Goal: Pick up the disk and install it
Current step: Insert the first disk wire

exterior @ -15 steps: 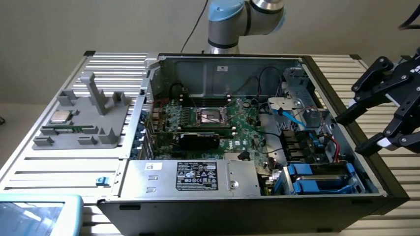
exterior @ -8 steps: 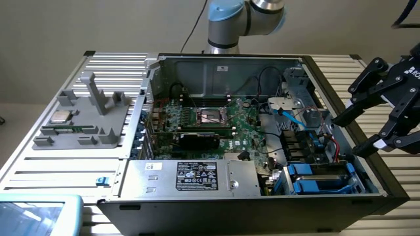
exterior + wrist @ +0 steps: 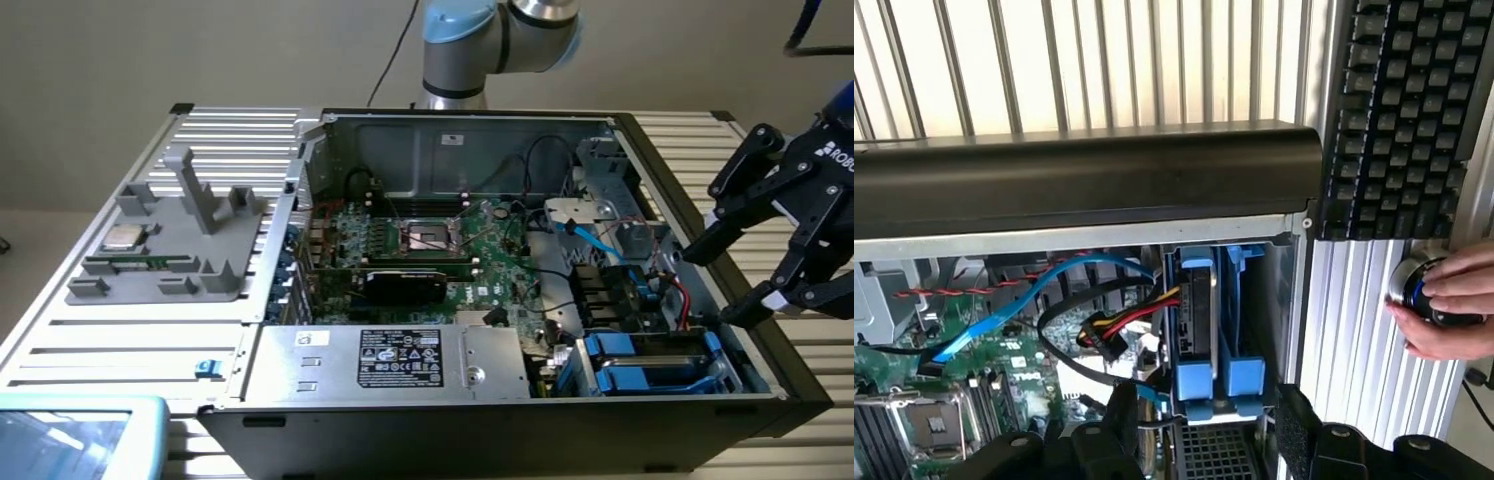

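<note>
- The claw (image 3: 781, 255) hangs spread wide and grasping nothing, above the computer case's (image 3: 787, 385) wall on the exterior view's right, near the blue drive bays.
- The disk (image 3: 1192, 315), silver-grey in its blue frame, sits on edge in the blue drive cage (image 3: 1246, 330) in the case's corner; in the exterior view the same cage (image 3: 654, 365) lies at the case's near corner on that view's right.
- Risk, as a judgement: the coloured power wires (image 3: 1116, 328) and the blue data cable (image 3: 1044, 290) run right up beside the disk, so a finger (image 3: 1122, 415) coming down off line could snag or pull them.
- Another risk: the case wall (image 3: 1084, 190) stands close by the cage, and an outstretched finger could knock its rim or the blue frame rather than straddle the disk.
- A slanted grip on the plastic frame could let the disk tilt and jam in its slot.
- A person's hand (image 3: 1444, 310) rests on a round knob on the slatted surface (image 3: 1354, 320) beside a black keyboard (image 3: 1414, 110); it is apart from the claw but near the working corner.
- The wrist view gives the disk's edge, the wires touching it, the hand and the keyboard.
- The exterior view gives the whole case: green board (image 3: 441, 250), grey power box with black label (image 3: 387, 360), a grey fixture (image 3: 174, 240) holding a small silver chip (image 3: 124, 238), and how the claw stands over the case wall.
</note>
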Robot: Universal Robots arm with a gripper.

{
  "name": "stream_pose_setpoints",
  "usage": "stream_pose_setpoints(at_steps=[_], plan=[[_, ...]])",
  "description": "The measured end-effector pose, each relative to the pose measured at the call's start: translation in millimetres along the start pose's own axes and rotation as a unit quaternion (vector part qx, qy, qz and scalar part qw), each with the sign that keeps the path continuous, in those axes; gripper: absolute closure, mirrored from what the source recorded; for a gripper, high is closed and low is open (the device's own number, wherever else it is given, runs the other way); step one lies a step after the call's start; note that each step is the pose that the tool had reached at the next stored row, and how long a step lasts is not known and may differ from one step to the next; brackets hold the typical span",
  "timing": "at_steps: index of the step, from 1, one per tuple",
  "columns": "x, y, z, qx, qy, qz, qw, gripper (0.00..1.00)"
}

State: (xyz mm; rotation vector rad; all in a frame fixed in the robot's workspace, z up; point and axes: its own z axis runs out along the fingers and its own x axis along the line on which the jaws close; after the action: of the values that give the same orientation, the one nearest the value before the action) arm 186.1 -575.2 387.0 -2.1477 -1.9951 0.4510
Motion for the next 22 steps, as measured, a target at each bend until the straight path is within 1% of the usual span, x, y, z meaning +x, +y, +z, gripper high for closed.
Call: stream_pose_setpoints(at_steps=[1,3,5,6,7,10,11,13,14,17,18,19,20,21,22], plan=[[0.1,-1.1,0.5,-0.0033,-0.0028,0.001,1.0,0.34],[0.4,-3.6,1.6,-0.0091,-0.0096,0.004,0.9999,0.34],[0.8,-6.3,2.8,-0.0142,-0.016,0.007,0.9997,0.34],[1.0,-7.7,3.4,-0.0163,-0.0192,0.008,0.9996,0.34],[1.0,-8.1,3.6,-0.0166,-0.0207,0.009,0.9996,0.34],[1.0,-8.5,3.8,-0.0166,-0.0207,0.009,0.9996,0.34],[1.2,-10.5,4.4,-0.0168,-0.0208,0.009,0.9996,0.34],[1.2,-14.7,6.0,-0.018,-0.0219,0.009,0.9996,0.34],[1.2,-16.9,6.8,-0.0198,-0.0235,0.01,0.9995,0.34],[1.2,-21.2,8.3,-0.0278,-0.0321,0.014,0.999,0.34],[1.2,-22.6,8.8,-0.0309,-0.0354,0.015,0.9988,0.34],[1.3,-23.7,9.1,-0.0337,-0.0396,0.017,0.9985,0.34],[1.5,-24.7,9.5,-0.0365,-0.0448,0.019,0.9981,0.34],[1.7,-25.6,9.8,-0.0391,-0.0508,0.021,0.9977,0.34],[2.2,-26.4,10.0,-0.0421,-0.0579,0.024,0.9971,0.34]])
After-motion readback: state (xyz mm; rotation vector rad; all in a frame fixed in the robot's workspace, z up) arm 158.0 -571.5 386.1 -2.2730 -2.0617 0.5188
